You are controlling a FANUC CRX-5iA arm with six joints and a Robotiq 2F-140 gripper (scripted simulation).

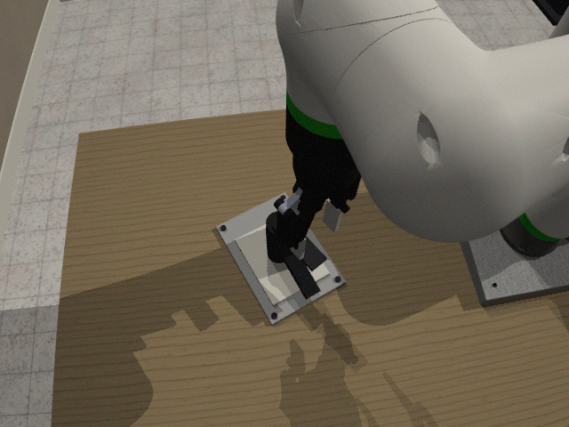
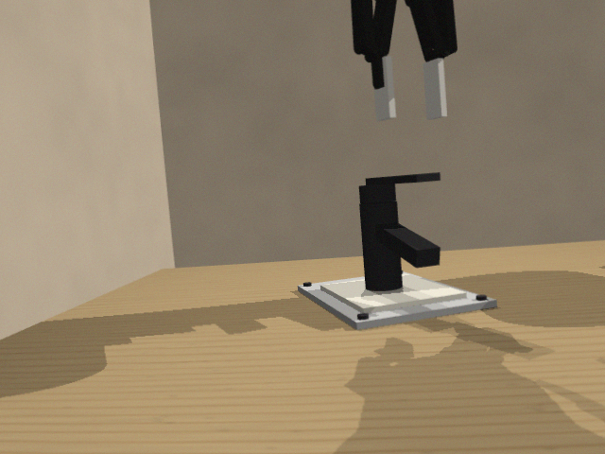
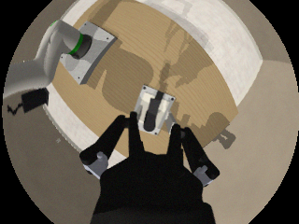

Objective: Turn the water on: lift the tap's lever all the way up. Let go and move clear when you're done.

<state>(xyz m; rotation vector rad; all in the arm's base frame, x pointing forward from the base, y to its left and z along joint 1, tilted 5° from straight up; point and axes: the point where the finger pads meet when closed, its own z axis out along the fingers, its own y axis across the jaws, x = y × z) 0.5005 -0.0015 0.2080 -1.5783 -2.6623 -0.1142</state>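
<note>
A black tap point(image 2: 378, 235) stands upright on a grey base plate point(image 2: 396, 299) in the middle of the wooden table. Its flat lever point(image 2: 403, 179) lies about level on top of the tap body and points right, above the spout point(image 2: 411, 245). My gripper point(image 2: 411, 99) hangs well above the lever with its two grey fingertips apart and nothing between them. In the top view the gripper point(image 1: 312, 211) is above the tap point(image 1: 279, 241), with the lever point(image 1: 300, 273) and plate point(image 1: 280, 254) below. In the wrist view the fingers frame the tap's plate point(image 3: 153, 110).
The arm's grey mounting base point(image 1: 519, 270) stands at the right edge of the table. The large white arm links point(image 1: 427, 105) hang over the back right. A tiled floor lies beyond the table's far and left edges.
</note>
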